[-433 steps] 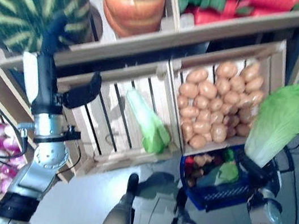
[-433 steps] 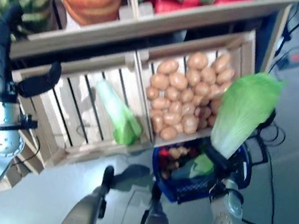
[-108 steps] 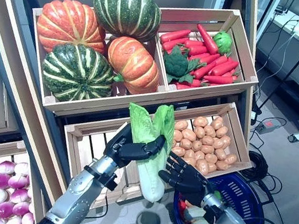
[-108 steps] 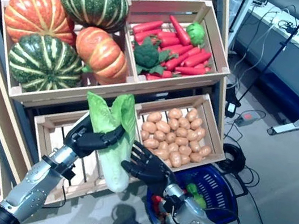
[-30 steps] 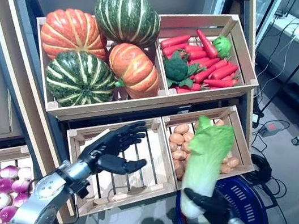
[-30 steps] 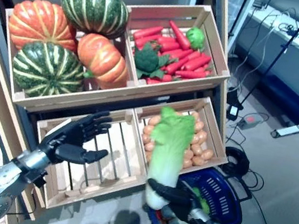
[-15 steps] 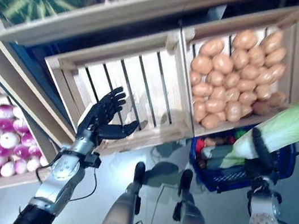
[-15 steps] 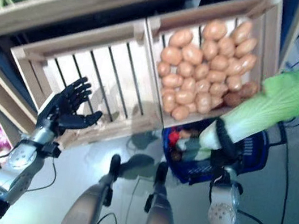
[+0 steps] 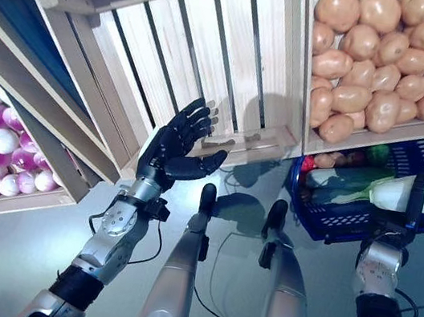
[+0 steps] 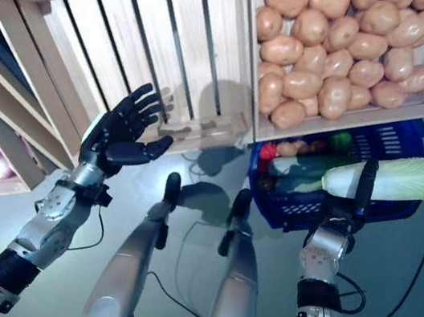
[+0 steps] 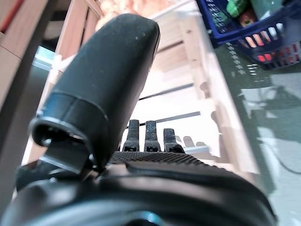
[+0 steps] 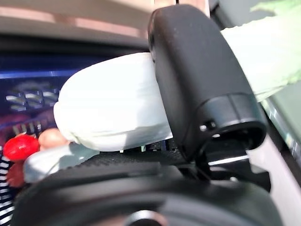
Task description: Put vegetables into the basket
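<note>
Right wrist view: a pale cabbage [image 12: 117, 101] is gripped by the right robot hand [image 12: 197, 84], held lying sideways over the blue basket [image 9: 348, 218], below the potato crate [image 9: 390, 66]. The left robot hand [image 9: 169, 147] is seen spread and holding nothing, before the bare slatted crate [image 9: 189, 49].

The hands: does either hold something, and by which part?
The right hand holds the cabbage by its white stem end, above the basket. The left hand is open and holds nothing.
</note>
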